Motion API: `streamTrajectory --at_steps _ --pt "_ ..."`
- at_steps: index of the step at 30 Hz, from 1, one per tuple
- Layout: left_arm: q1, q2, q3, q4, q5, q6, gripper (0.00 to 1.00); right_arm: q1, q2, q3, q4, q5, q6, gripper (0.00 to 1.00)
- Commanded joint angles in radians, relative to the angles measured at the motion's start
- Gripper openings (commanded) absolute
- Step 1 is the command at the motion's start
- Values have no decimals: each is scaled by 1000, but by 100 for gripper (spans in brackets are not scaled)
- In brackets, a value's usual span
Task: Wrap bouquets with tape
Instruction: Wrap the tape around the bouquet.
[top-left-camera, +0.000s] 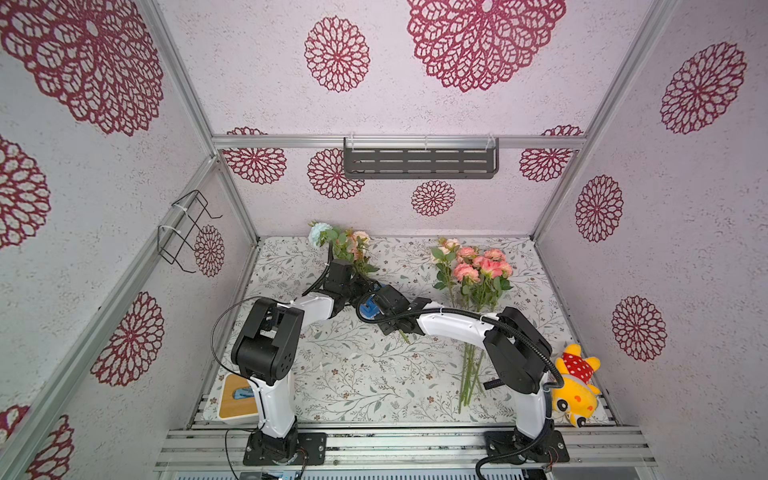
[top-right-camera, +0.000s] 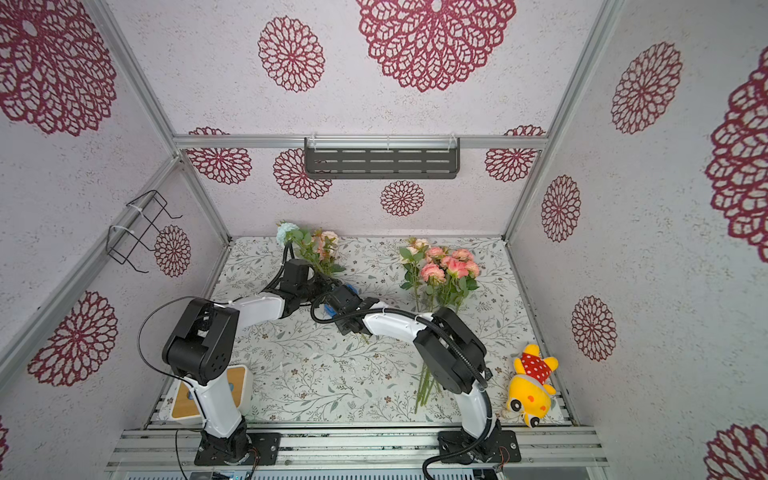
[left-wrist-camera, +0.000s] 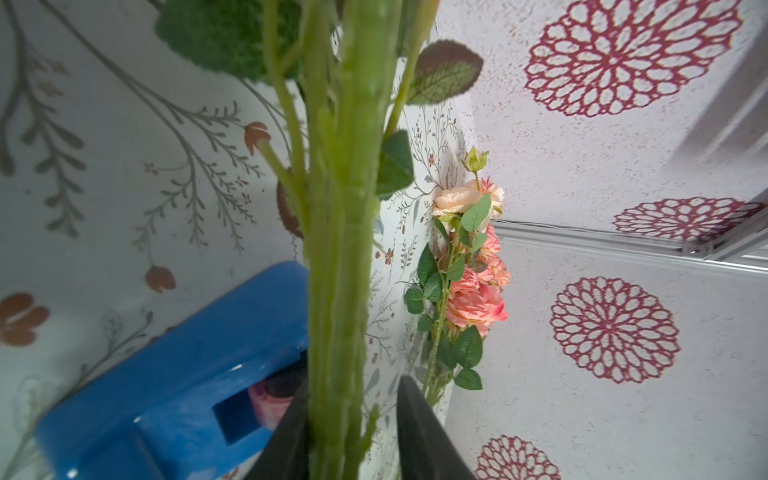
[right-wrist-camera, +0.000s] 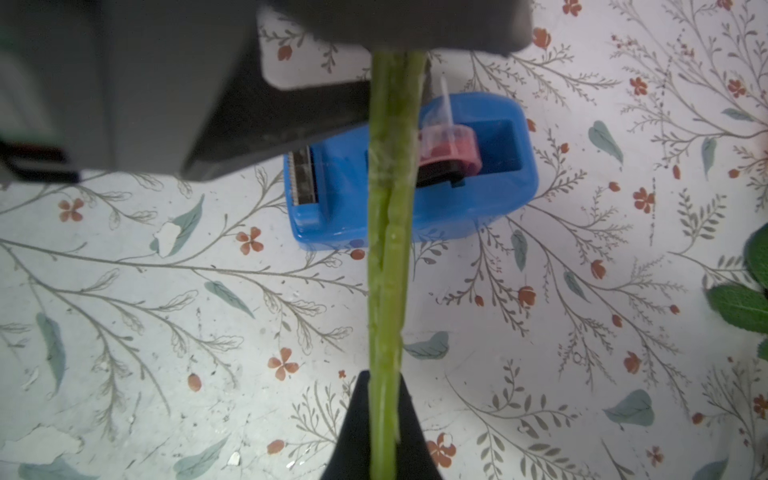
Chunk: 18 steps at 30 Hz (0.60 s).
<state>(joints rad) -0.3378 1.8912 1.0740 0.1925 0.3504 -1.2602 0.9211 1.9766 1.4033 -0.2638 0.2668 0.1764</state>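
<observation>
Our right claw (right-wrist-camera: 383, 386) pinches thin green stems (right-wrist-camera: 388, 249) over blue plastic tape dispenser (right-wrist-camera: 457, 216), left claw (left-wrist-camera: 353, 386) spread; best keep clear strand (right-wrist-camera: 445, 106) taut.

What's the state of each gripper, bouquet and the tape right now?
blue-bloom bouquet: stems held above the tape dispenser.
left gripper: jaws open, loose around the stems.
right gripper: jaws shut on the same stems.
tape dispenser: on the table, strand runs up to the stems.
second bouquet: lying on the table, untouched.

Right tool (right-wrist-camera: 384, 399) pinching bouquet stems (right-wrist-camera: 388, 270), blue tape dispenser (right-wrist-camera: 457, 208) behind, floral mat (right-wrist-camera: 166, 316)
</observation>
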Motion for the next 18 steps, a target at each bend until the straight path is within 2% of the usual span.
streamTrajectory --at_steps 1,4,6,12,15,16,18 --pt "-18 11 2 73 42 -24 36 19 -31 0 130 -47 -10 0" --pt "-22 15 0 73 42 -26 25 18 -19 14 139 -53 -6 0" --pt "-21 16 -3 76 41 -30 14 19 -5 29 123 -46 -5 0" --pt "-19 19 -5 73 43 -34 0 18 -12 8 122 -35 0 0" --pt "-18 19 -5 73 44 -34 0 15 -12 3 105 -45 11 0" --pt "-15 16 -8 74 43 -34 0 7 -15 1 98 -70 21 5" --pt "-11 8 -16 74 33 -30 0 -13 -33 -9 94 -125 52 30"
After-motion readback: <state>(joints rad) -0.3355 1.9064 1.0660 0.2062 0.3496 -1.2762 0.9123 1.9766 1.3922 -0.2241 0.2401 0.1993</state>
